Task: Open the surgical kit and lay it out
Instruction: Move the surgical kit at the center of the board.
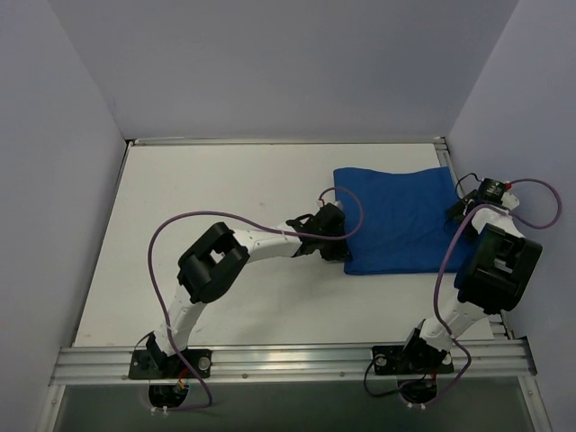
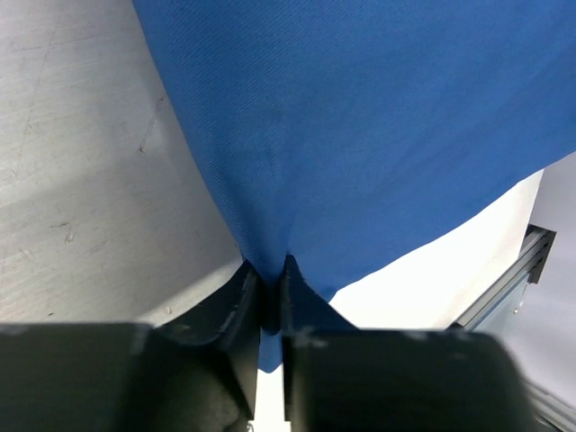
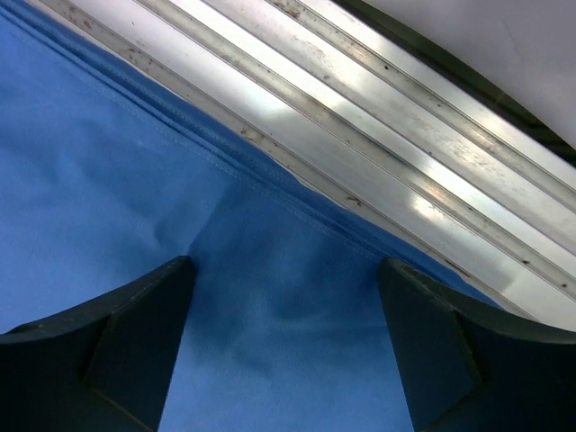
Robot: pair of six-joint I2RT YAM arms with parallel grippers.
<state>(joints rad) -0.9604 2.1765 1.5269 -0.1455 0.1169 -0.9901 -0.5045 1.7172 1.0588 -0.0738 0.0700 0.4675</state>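
Observation:
The surgical kit shows only as a folded blue cloth wrap (image 1: 400, 216) lying flat at the right of the table; whatever it holds is hidden inside. My left gripper (image 1: 340, 236) sits at the wrap's left edge. In the left wrist view its jaws stand nearly together, with a pinch of the blue cloth (image 2: 360, 126) drawn up between the left gripper (image 2: 272, 279) fingers. My right gripper (image 1: 461, 211) hovers at the wrap's right edge. In the right wrist view the right gripper (image 3: 283, 288) is open, its fingers wide apart just over the cloth (image 3: 135, 180).
An aluminium rail (image 3: 378, 99) runs along the table's right edge, right beside the wrap and my right gripper. White tabletop (image 1: 216, 198) stretches left of the wrap. Grey walls close in the back and both sides.

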